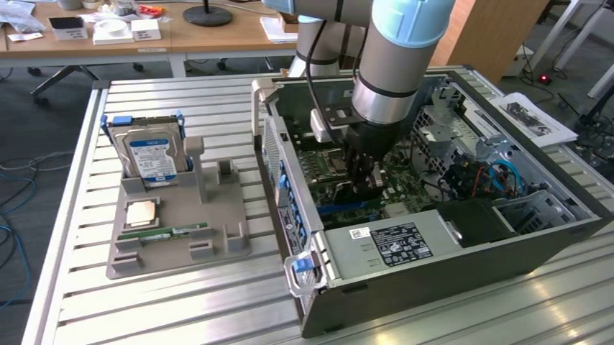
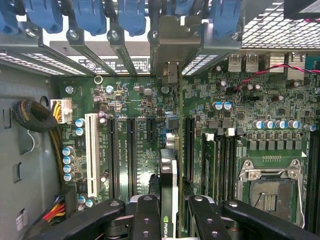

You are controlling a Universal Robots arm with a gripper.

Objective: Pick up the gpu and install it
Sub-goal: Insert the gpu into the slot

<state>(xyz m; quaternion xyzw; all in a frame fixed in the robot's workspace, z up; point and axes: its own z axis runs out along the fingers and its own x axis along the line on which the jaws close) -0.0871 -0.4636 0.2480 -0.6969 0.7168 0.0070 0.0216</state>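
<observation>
The gpu (image 2: 169, 172) is a thin dark card seen edge-on, with a green logo near my fingers. My gripper (image 2: 172, 212) is shut on it, one black finger (image 2: 146, 215) on each side. The card stands upright over the green motherboard (image 2: 140, 100), between the black expansion slots (image 2: 131, 155) and in line with the rear bracket opening (image 2: 170, 72). Whether its edge sits in a slot I cannot tell. In the exterior view my gripper (image 1: 364, 183) reaches down inside the open computer case (image 1: 537, 241) with the gpu (image 1: 370, 192) at its tip.
A grey tray (image 1: 216, 244) on the exterior view's left holds a silver hard drive (image 1: 149, 154), a chip (image 1: 142, 213) and a green memory stick (image 1: 177, 232). Blue slot latches (image 2: 90, 15), a braided cable (image 2: 35, 117), the processor socket (image 2: 270, 192) and the power supply (image 1: 393, 244) crowd the case.
</observation>
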